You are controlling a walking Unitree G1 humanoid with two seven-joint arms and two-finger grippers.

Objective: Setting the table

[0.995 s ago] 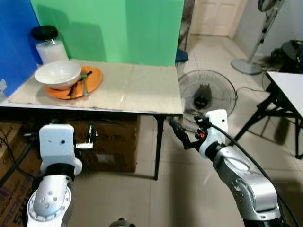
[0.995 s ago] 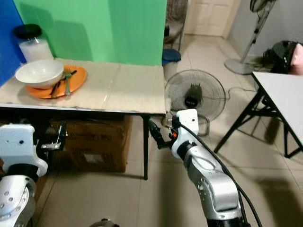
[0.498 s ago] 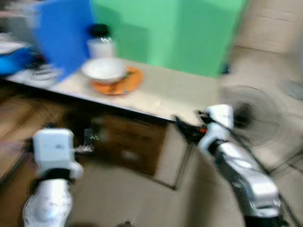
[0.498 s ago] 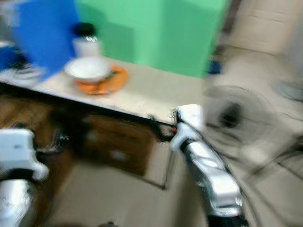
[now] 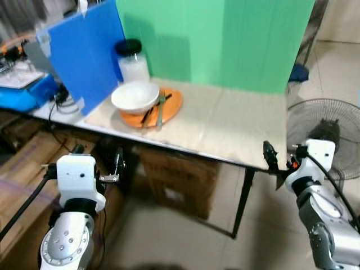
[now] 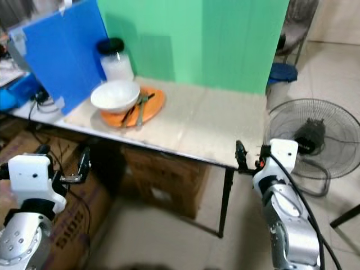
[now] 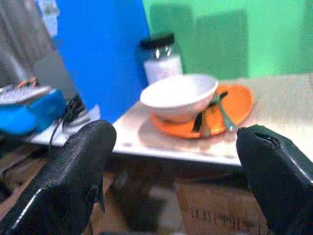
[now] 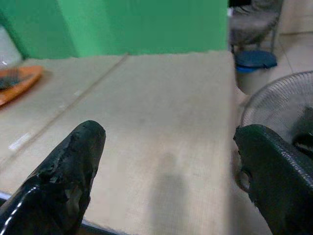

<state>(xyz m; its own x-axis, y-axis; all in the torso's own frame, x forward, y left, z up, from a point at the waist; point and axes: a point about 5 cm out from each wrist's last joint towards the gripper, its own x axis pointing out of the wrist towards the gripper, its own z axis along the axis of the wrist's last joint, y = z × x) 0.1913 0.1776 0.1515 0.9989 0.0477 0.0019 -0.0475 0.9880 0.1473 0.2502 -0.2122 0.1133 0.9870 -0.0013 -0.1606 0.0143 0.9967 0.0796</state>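
Observation:
A white bowl [image 5: 135,97] rests on an orange plate [image 5: 171,104] at the table's far left, with a fork [image 5: 160,108] and a dark utensil [image 5: 148,112] lying on the plate beside it. My left gripper [image 5: 117,163] hangs open in front of the table's near edge, well short of the plate. In the left wrist view the bowl [image 7: 179,95] and plate [image 7: 234,107] appear between its spread fingers [image 7: 83,171]. My right gripper [image 5: 271,159] is open at the table's near right corner, empty, its fingers [image 8: 68,166] framing bare tabletop [image 8: 156,127].
A lidded glass jar [image 5: 132,61] stands behind the bowl against blue [image 5: 84,53] and green [image 5: 225,39] boards. A blue device with cables [image 5: 22,93] lies at far left. Cardboard boxes [image 5: 180,174] sit under the table. A floor fan [image 5: 329,135] stands to the right.
The camera has swung left and steadied, so the table sits more central and more of the blue board has come into view. Both grippers keep their open pose, the right one now at the table corner.

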